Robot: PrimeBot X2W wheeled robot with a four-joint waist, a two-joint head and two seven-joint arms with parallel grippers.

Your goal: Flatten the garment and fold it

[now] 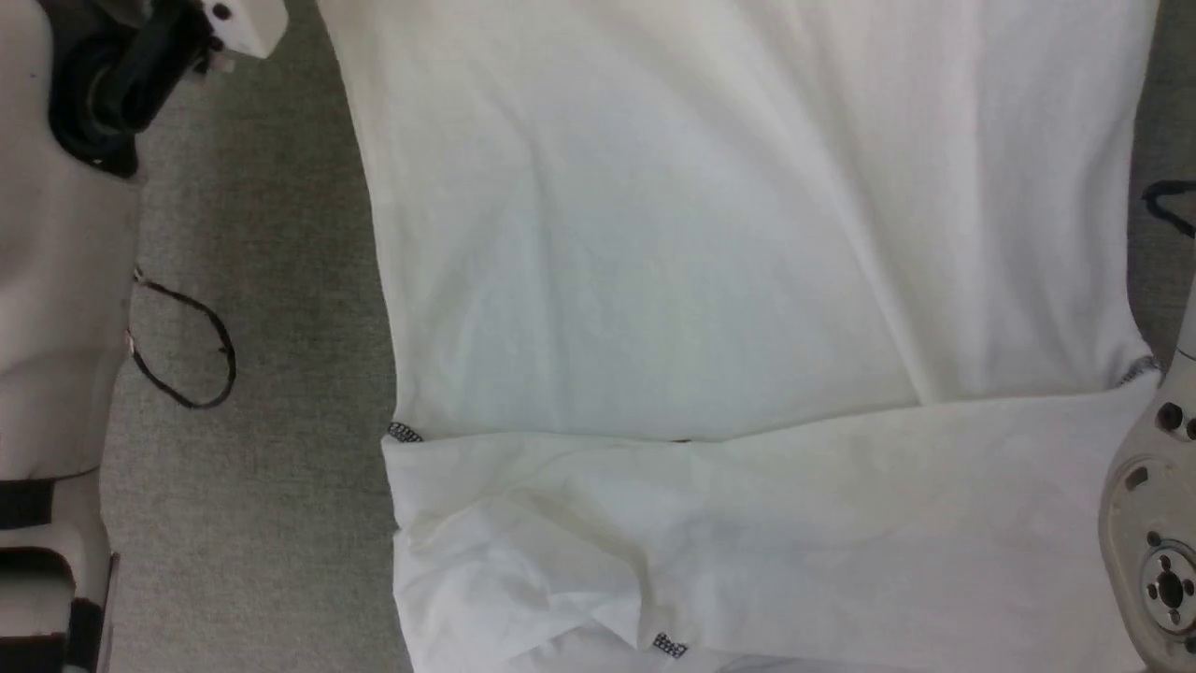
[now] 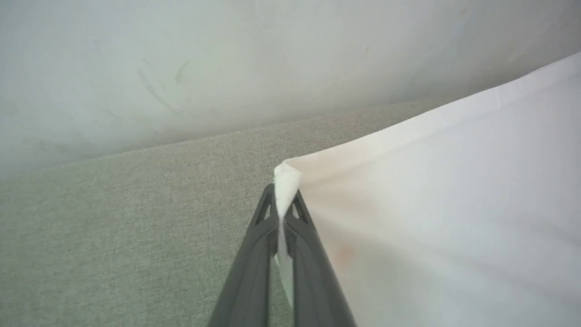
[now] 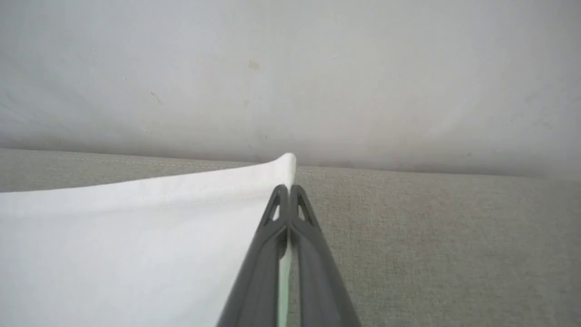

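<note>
White thin knit: the garment lies spread on the grey cloth-covered worktop, with a second layer across its near part and grey stitching at the end of that edge. It looks soft, light and limp, likely to sag and crease between holds, so corners and hem edges are the places to grip. Left tool is clamped on one corner. Right tool is clamped on a hemmed corner. Pale wall beyond.
</note>
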